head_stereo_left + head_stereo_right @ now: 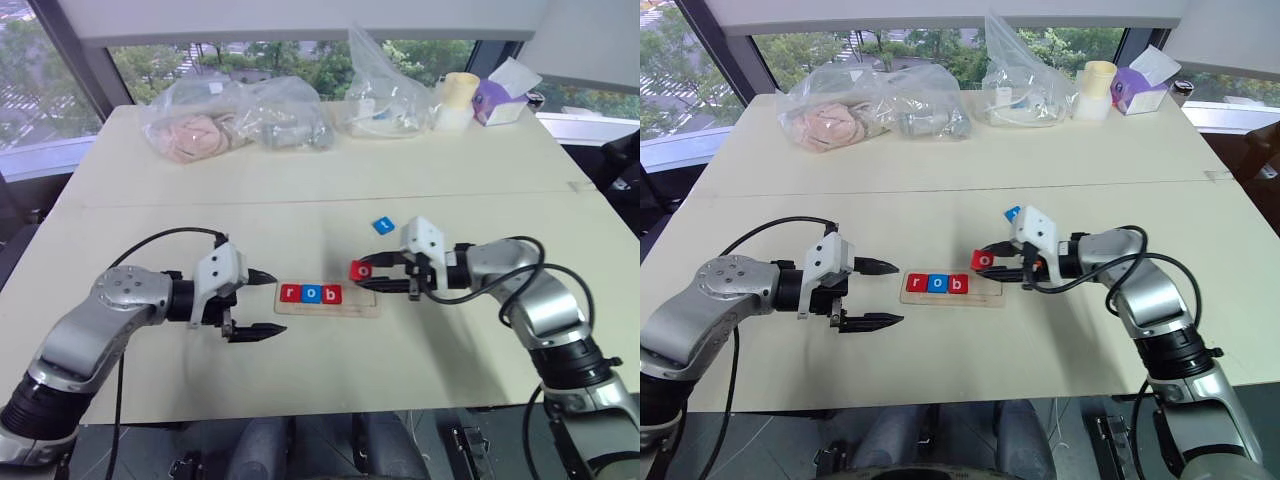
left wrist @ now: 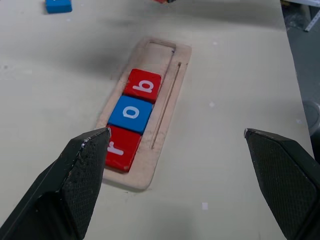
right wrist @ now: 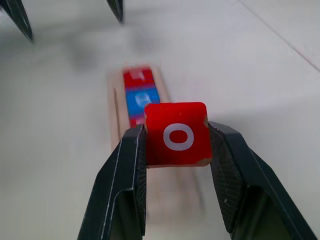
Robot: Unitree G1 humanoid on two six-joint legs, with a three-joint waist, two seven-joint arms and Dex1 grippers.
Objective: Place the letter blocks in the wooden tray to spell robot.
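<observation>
Three flat square tiles — red r, blue o, red b — already sit in the pale wooden tray, filling its left end; two places are left. The right gripper is clamped on the red o tile, held just above the tray's bare right end. The blue tile, presumably the t, lies on the smooth cream table beyond. The left gripper hangs wide and empty beside the tray — dark, textured fingertips.

Daylight came in from the windows behind, soft shadows on the worktop; the wooden tray looked motion-blurred in the right wrist view.
</observation>
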